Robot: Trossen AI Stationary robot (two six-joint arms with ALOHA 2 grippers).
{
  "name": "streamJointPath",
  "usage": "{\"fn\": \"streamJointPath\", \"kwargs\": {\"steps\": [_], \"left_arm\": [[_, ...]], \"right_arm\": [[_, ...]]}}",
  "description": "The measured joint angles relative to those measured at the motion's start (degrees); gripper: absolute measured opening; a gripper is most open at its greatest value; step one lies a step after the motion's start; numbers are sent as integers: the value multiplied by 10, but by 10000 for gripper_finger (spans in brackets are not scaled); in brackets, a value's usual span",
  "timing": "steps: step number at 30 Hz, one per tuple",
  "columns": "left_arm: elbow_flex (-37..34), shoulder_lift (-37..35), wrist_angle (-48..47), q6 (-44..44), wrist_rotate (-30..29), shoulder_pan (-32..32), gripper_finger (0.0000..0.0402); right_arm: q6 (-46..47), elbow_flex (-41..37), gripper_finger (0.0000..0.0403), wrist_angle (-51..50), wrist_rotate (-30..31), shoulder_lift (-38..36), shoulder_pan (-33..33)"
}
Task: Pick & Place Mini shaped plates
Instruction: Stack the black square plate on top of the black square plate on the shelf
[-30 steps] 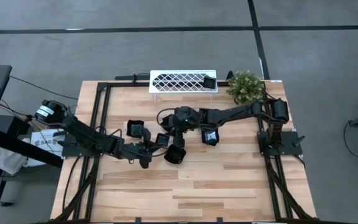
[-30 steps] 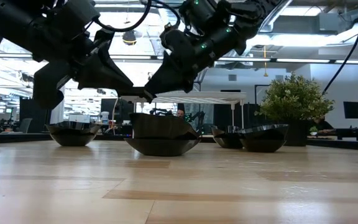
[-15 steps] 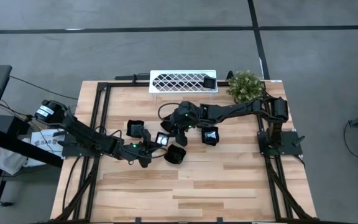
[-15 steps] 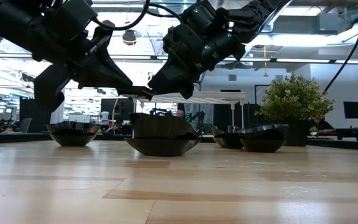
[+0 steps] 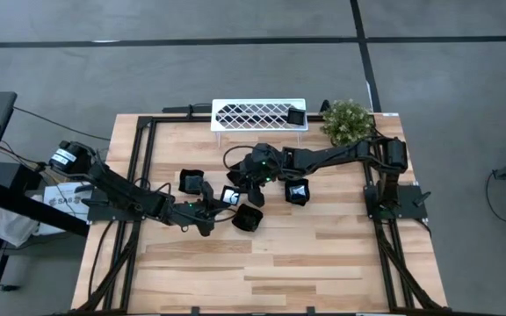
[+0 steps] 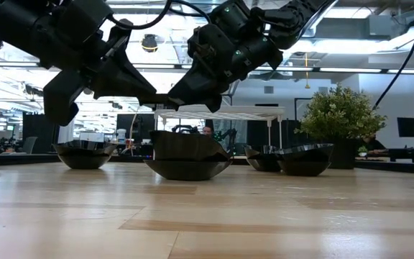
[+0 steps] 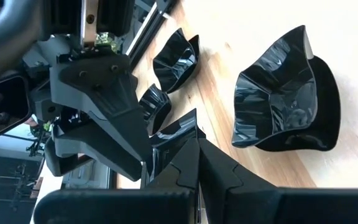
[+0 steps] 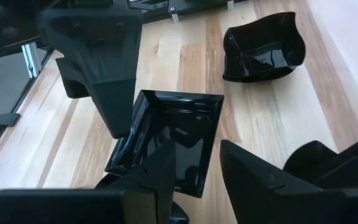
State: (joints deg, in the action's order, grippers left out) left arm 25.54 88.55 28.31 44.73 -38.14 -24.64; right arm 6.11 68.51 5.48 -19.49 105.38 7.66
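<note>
A square mini plate (image 8: 179, 130) hangs in the air over the middle of the table, between my two grippers. My left gripper (image 5: 217, 204) comes from the table's left and is shut on it. My right gripper (image 8: 197, 180) comes from the right, its fingers open and standing on either side of the plate's opposite rim. Four more black mini plates rest on the wood: one at the left (image 5: 190, 180), one toward the near edge (image 5: 249, 219), one at the right (image 5: 298, 190) and one just behind that. Another plate (image 5: 296, 116) sits on the white rack (image 5: 253, 115). My left gripper pinches the square plate's rim (image 7: 174, 134) between its two shut fingers, on the side away from my right gripper. It comes from the table's left, slanting down. The plate (image 6: 165, 98) is lifted clear and about level, above the plate on the table. My right gripper has one finger (image 8: 157, 168) over the plate's inner face at the near rim (image 8: 194, 186). I cannot tell whether it touches the plate.
A small potted plant (image 5: 348, 121) stands at the far right, beside the rack. Black frame rails (image 5: 148, 149) run along the table's left and right sides. Bare wood (image 5: 271, 263) fills the near half of the table.
My right gripper has turned at the wrist but otherwise hardly moved; its fingertips still stand at the plate's rim. My left gripper has hardly moved, and the plate sits about where it was.
</note>
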Motion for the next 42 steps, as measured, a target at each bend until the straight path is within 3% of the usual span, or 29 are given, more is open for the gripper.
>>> {"fn": "streamJointPath", "kwargs": {"steps": [22, 30, 42], "left_arm": [[0, 0, 17, 0, -9, 0, 7], [0, 0, 17, 0, -11, 0, 6], [0, 0, 17, -36, -12, 0, 16]], "right_arm": [[-3, 0, 57, -2, 2, 0, 0], [-7, 0, 5, -2, 2, 0, 0], [-15, 0, 1, 3, 2, 0, 0]]}}
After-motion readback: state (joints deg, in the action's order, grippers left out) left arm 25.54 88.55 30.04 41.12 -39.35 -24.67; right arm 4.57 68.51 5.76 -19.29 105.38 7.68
